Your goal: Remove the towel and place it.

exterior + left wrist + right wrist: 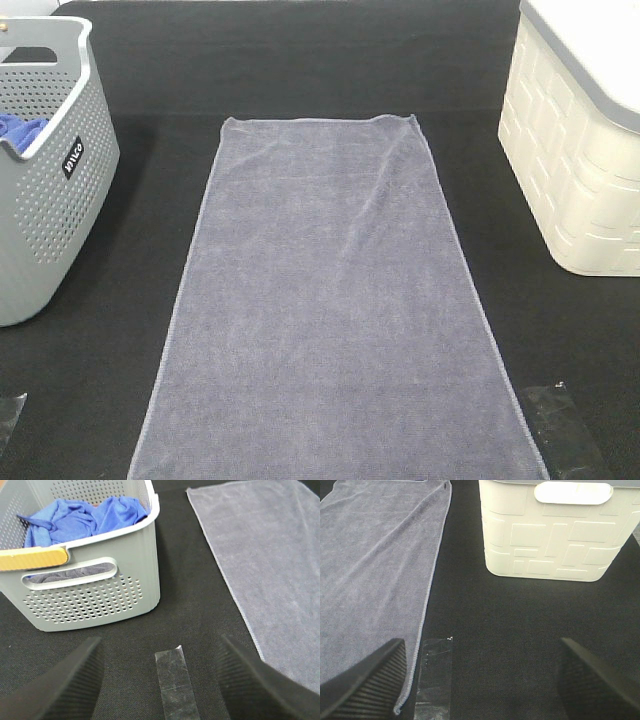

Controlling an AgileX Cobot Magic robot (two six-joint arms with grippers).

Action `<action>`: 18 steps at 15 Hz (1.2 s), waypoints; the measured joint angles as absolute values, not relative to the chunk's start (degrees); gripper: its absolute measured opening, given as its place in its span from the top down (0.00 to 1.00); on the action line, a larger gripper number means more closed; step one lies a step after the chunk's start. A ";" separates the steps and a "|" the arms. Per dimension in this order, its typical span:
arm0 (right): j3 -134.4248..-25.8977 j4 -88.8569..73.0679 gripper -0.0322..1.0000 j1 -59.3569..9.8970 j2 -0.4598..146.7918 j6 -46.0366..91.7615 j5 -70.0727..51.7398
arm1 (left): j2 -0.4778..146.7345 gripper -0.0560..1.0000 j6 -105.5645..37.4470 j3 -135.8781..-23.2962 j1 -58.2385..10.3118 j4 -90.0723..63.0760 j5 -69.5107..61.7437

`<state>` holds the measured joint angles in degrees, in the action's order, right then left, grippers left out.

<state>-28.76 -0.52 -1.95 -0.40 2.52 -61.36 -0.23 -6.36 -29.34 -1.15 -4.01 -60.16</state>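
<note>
The slate-grey towel point(330, 310) lies spread flat on the black table, long side running from front to back. It also shows in the left wrist view point(270, 560) and the right wrist view point(375, 575). My left gripper point(160, 680) is open and empty, high over the table near the front left, in front of the grey basket point(100, 600). My right gripper point(482, 680) is open and empty near the front right, in front of the cream bin point(550, 535). Neither gripper shows in the high view.
A grey perforated basket point(45, 180) at the left holds a bright blue cloth point(85, 517). A cream bin with grey lid point(580, 140) stands at the right. Clear tape strips point(175, 685) point(434, 677) mark the table on both sides of the towel.
</note>
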 joint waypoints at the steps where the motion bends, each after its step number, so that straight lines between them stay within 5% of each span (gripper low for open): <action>1: -28.76 -0.52 0.23 -1.95 -0.40 2.52 -61.36 | -0.23 0.36 -6.36 -29.34 -1.15 -3.95 -60.16; 18: -28.76 -0.52 0.23 -1.95 -0.40 2.52 -61.36 | -0.23 0.36 -6.36 -29.34 -1.38 -3.84 -60.16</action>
<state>-28.76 -0.52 -1.95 -0.40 2.52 -61.36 -0.23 -6.36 -29.34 -1.38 -3.84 -60.16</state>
